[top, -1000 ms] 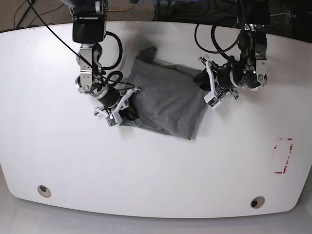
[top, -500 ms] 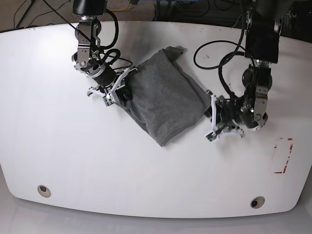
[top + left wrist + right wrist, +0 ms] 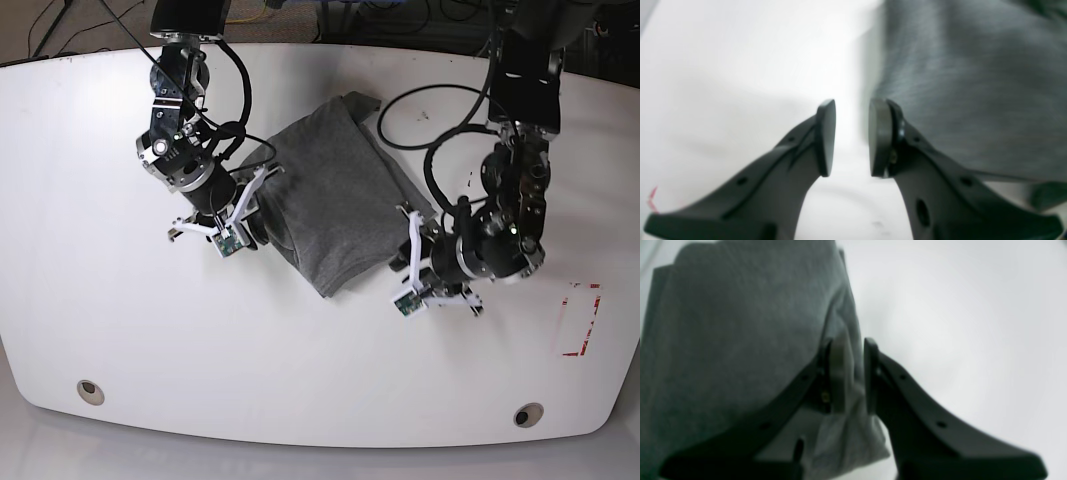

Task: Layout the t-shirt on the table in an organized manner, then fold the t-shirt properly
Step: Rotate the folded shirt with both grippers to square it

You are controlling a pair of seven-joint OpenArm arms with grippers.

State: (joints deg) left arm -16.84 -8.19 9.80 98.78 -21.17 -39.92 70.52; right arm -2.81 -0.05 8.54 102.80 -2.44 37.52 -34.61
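The dark grey t-shirt (image 3: 335,195) lies bunched and slanted on the middle of the white table (image 3: 130,320). My right gripper (image 3: 252,226), on the left of the base view, is at the shirt's left edge. In the right wrist view it (image 3: 851,380) is slightly open above the t-shirt (image 3: 733,323), holding nothing. My left gripper (image 3: 400,262) sits by the shirt's lower right edge. In the left wrist view it (image 3: 850,140) is open with only bare table (image 3: 740,50) between the fingers. There the t-shirt (image 3: 973,83) lies just behind the right-hand finger (image 3: 878,136).
A red tape mark (image 3: 578,320) is on the table at the right. Two round grommet holes sit near the front edge, one at the left (image 3: 90,390) and one at the right (image 3: 527,414). Black cables loop off both arms behind the shirt.
The shirt has swung round. My left gripper has left the shirt's upper right edge, moved down toward the front, then in toward the lower right edge.
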